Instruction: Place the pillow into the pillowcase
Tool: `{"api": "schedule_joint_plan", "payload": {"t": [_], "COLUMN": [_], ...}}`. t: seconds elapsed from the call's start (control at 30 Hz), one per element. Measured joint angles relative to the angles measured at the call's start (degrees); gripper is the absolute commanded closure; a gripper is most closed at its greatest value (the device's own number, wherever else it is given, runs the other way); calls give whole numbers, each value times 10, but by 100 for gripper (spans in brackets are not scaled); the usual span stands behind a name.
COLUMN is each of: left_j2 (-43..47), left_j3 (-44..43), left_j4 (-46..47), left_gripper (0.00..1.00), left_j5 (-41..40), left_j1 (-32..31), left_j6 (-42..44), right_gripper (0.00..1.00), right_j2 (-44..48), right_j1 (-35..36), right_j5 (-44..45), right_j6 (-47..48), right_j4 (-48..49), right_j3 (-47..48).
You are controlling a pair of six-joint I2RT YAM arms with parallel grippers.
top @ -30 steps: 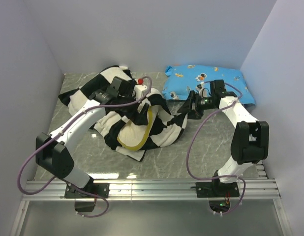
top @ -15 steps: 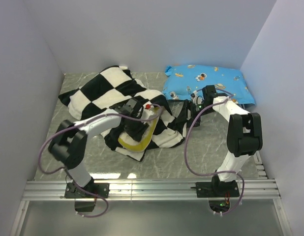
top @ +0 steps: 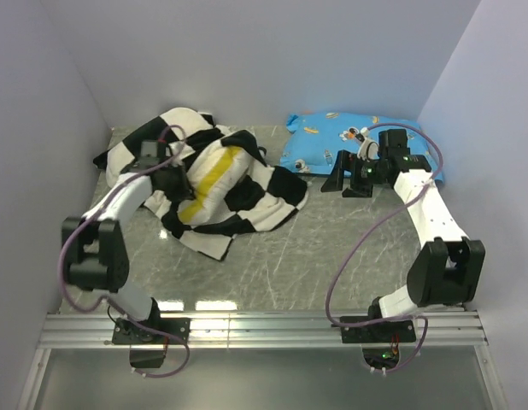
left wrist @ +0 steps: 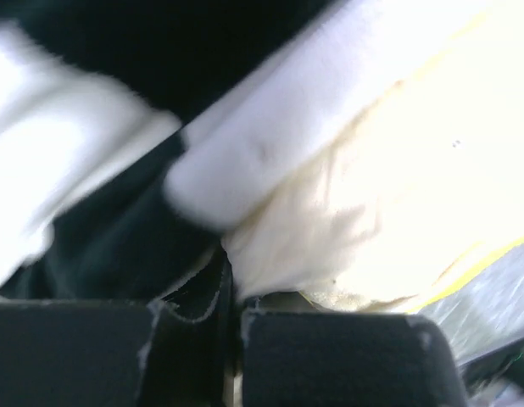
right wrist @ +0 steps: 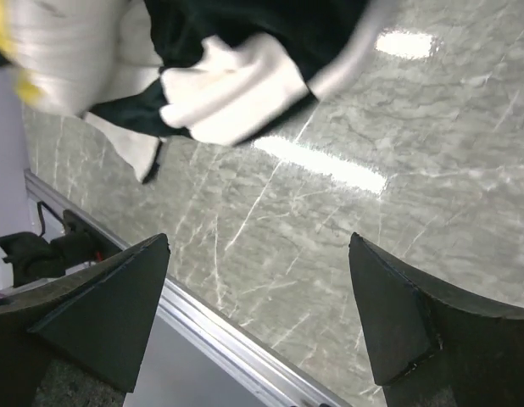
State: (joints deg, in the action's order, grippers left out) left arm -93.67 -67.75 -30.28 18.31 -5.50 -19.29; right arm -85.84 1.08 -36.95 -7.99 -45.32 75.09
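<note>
On the far left of the table (top: 349,248), seen from the top camera, the pillowcase (top: 247,201) lies in a rumpled black-and-white heap. The pillow (top: 208,171) sits inside that heap, with only 1 cream strip and its yellow piping showing. That strip runs diagonally, its low end toward the near left and its high end toward the far right, so the long axis looks slanted across the table. How much of the pillow is actually in the case can't be told from here. The left gripper (top: 166,177) is buried at the left edge of the bundle, touching the cloth. Over on the right, the right gripper (top: 346,179) hangs well above the stone, apart from the bundle and just in front of the blue cartoon pillow (top: 332,137) at the back wall.

Left wrist camera now: the left gripper (left wrist: 231,326) has its 2 fingers (left wrist: 347,360) pressed together, pinching a thin fold of black pillowcase (left wrist: 118,246) cloth. The pillow's (left wrist: 381,186) dotted cream face fills the right side, with a white band of the case crossing above it.

Right wrist camera: the right gripper (right wrist: 253,318) has its fingers (right wrist: 101,314) spread wide, with only bare table (right wrist: 432,170) between them. The pillowcase (right wrist: 236,85) edge drapes at upper left, blurred, and the metal rail (right wrist: 236,356) runs along the bottom.
</note>
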Motion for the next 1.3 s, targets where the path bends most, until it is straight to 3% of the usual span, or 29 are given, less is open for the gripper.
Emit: {"api": "schedule_joint_plan", "payload": {"t": [0.1,0.23,0.37,0.53,0.73,1.0,1.07,1.1,1.13,1.17,1.2,1.3], "left_j2": [77,104,30,-75,-113,-108,-104,-102,-100,-98,-97,-94], "left_j3": [26,37,2,-70,-116,-110,-104,-101,-99,-98,-97,-98], "left_j4": [3,21,28,35,59,75,78,79,80,79,76,53], "left_gripper": [100,100,100,100,100,100,100,100,100,100,100,100], "left_j5": [-8,-12,-1,43,78,87,86,86,83,77,69,18], "left_j1": [30,-11,-65,-89,-93,-92,-92,-92,-92,-93,-93,-94], "left_j6": [-39,-75,-103,-136,-163,-163,-163,-163,-163,-160,-158,-140], "right_gripper": [12,15,13,7,6,12,18,27,64,93,100,100], "right_j2": [17,0,-31,-58,-118,-231,-248,-257,-268,-278,-288,-297], "right_j1": [8,45,130,240,288,306,311,313,313,314,314,314], "right_j5": [-7,-66,-114,-122,-65,49,71,80,86,89,89,54], "right_j6": [-1,-28,-85,-168,-295,-411,-425,-431,-433,-428,-424,-400], "right_j4": [5,42,116,222,370,467,482,487,493,503,511,511], "right_j3": [-18,-66,-138,-172,-179,-149,-129,-119,-110,-103,-99,-99]}}
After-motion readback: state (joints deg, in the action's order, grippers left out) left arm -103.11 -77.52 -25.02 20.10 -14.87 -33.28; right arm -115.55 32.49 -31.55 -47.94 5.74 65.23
